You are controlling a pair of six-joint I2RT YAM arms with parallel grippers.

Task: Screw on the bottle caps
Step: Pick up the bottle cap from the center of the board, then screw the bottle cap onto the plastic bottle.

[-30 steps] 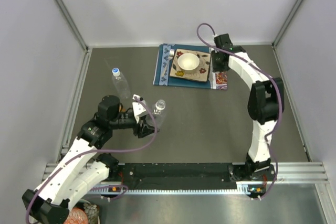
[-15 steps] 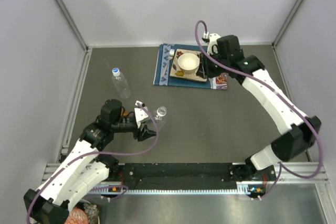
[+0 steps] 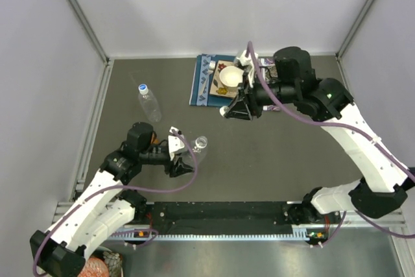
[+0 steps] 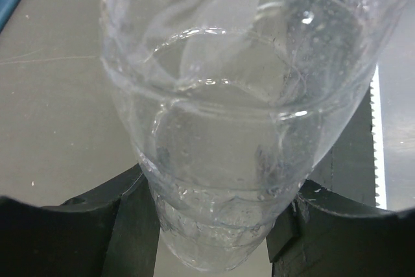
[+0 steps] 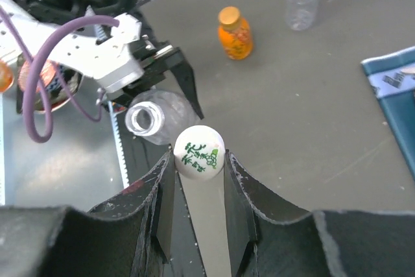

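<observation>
My left gripper (image 3: pixel 187 155) (image 4: pixel 217 228) is shut on a clear ribbed bottle (image 3: pixel 198 146) (image 4: pixel 220 128), held near upright with its open mouth (image 5: pixel 144 120) up. My right gripper (image 3: pixel 225 112) (image 5: pixel 199 158) is shut on a white cap with green print (image 5: pixel 199 150), a short way right of and above that mouth. A second clear bottle (image 3: pixel 149 103) with a blue-and-white cap (image 3: pixel 142 87) stands at the left. The squat orange bottle (image 5: pixel 235 34), with its orange cap on, stands beyond; in the top view the left arm hides it.
A patterned plate (image 3: pixel 249 87) with a white bowl (image 3: pixel 232 77) and a fork rests on a blue mat (image 3: pixel 200 85) at the back. The black base rail (image 3: pixel 220 212) runs along the near edge. Grey walls enclose the table on three sides.
My right arm has swung from the plate at the back toward the front left, carrying the white cap. My left gripper has drawn the open bottle slightly nearer.
</observation>
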